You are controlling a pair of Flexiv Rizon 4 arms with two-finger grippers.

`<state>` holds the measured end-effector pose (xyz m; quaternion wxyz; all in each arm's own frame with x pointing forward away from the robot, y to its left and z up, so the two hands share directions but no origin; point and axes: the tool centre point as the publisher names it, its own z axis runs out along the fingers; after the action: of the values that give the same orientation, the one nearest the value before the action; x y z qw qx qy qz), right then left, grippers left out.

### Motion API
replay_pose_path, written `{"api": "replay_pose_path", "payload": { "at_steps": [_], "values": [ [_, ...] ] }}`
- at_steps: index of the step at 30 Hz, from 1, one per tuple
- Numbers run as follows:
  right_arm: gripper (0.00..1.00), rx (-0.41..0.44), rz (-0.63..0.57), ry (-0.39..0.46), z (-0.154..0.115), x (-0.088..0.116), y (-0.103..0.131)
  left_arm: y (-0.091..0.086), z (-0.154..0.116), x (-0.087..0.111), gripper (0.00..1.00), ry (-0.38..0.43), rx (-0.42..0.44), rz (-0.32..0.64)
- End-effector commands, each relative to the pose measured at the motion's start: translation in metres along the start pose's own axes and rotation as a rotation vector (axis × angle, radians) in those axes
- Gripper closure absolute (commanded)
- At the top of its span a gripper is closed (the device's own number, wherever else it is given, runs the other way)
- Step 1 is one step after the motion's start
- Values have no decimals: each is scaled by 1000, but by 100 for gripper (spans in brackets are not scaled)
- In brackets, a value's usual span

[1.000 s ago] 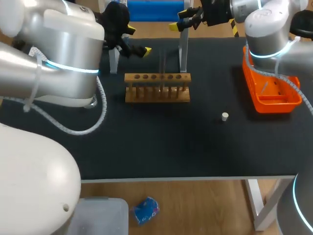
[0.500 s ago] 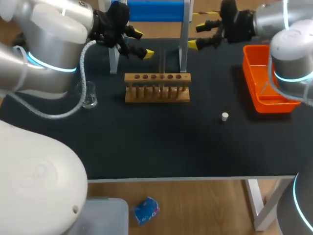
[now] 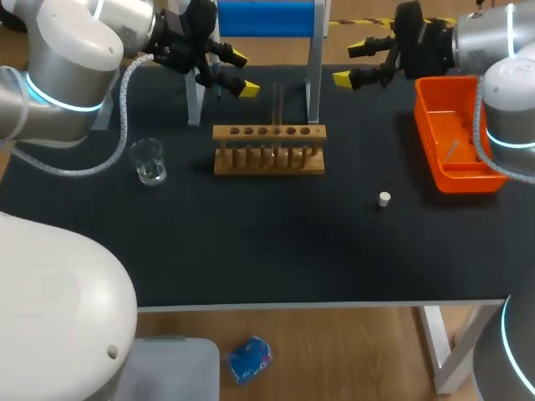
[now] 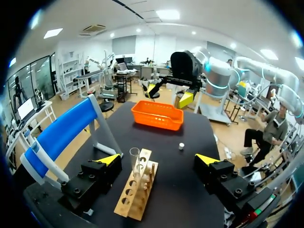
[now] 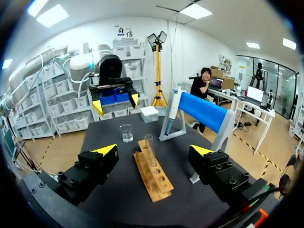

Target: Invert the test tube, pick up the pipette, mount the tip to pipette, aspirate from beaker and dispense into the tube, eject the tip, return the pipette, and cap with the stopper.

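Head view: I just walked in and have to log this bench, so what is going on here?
Nothing is held yet. The left pincer and right pincer hang open over the far side of the table, either side of the wooden rack, where a test tube stands upright. The beaker sits to the rack's left, the white stopper lies loose toward the front right, and an orange tray is at the right.

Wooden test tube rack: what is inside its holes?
One clear glass test tube stands upright in the light wooden rack; the other holes look empty. The tube's lower end is hidden inside the rack.
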<state>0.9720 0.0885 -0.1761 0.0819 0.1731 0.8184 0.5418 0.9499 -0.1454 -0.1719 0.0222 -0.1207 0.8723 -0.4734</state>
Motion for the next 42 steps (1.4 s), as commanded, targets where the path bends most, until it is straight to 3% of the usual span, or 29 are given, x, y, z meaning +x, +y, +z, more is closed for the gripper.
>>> {"api": "replay_pose_path", "payload": {
  "at_steps": [1, 6, 15, 19, 32, 42],
  "values": [
    [0, -11, -2, 1, -5, 0, -4, 3, 1, -6, 0, -97, -28, 15],
    [0, -10, -12, -75, -31, 8, -31, 11, 8, -17, 0, -168, -8, -21],
    [0, -15, -17, -129, -72, 34, -84, 13, 24, -28, 0, -119, 1, -15],
    [0, 47, 26, -192, -80, 39, -103, 14, 29, -31, 0, -90, 3, -9],
    [0, 47, 26, -192, -80, 39, -103, 13, 31, -32, 0, -73, 2, -4],
    [0, 47, 26, -192, -80, 39, -103, 19, 48, -34, 0, -64, -36, 14]
  ]
}}
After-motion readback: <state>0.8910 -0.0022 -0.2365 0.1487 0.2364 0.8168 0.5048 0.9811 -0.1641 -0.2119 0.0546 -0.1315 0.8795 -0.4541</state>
